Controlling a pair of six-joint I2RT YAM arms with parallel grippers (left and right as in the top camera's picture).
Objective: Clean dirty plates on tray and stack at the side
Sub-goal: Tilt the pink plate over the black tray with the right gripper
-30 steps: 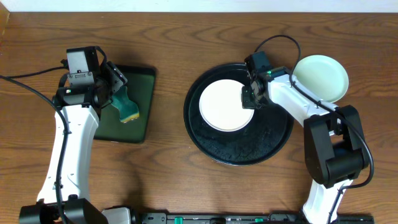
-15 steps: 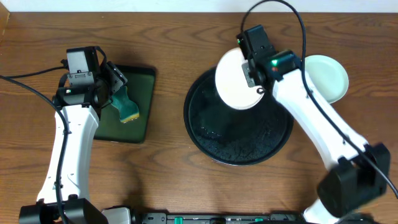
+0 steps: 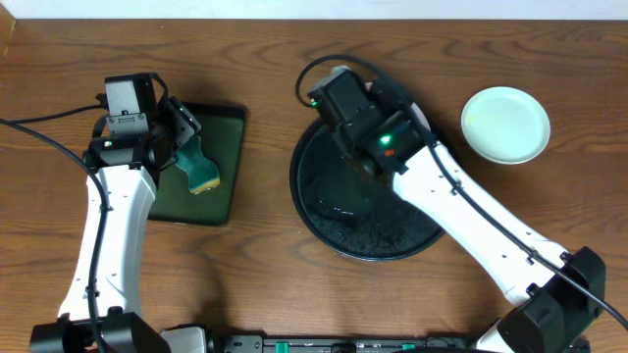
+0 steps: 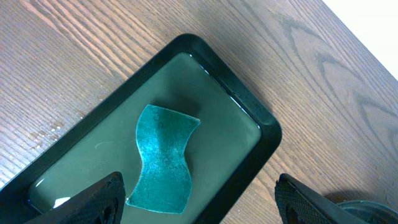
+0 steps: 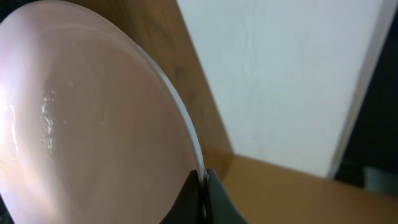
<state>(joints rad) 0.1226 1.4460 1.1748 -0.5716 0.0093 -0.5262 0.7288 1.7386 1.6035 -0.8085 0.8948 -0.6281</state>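
Observation:
My right gripper (image 5: 204, 182) is shut on the rim of the white plate (image 5: 93, 124) and holds it tilted on edge in the air. In the overhead view the right wrist (image 3: 345, 98) hangs over the far left part of the round black tray (image 3: 378, 221), and the plate is mostly hidden under the arm. The tray holds no plate that I can see. One pale mint-green plate (image 3: 505, 124) lies on the table to the right of the tray. My left gripper (image 4: 202, 202) is open and empty, above a teal sponge (image 4: 165, 158).
The sponge (image 3: 199, 169) lies in a small rectangular dark green tray (image 3: 228, 181) on the left; its black rim (image 4: 249, 112) shows in the left wrist view. The black tray's floor looks wet and speckled. A pale wall stands behind the table.
My right arm has lifted the white plate off the black tray and tipped it on edge. The left arm and the sponge have not moved.

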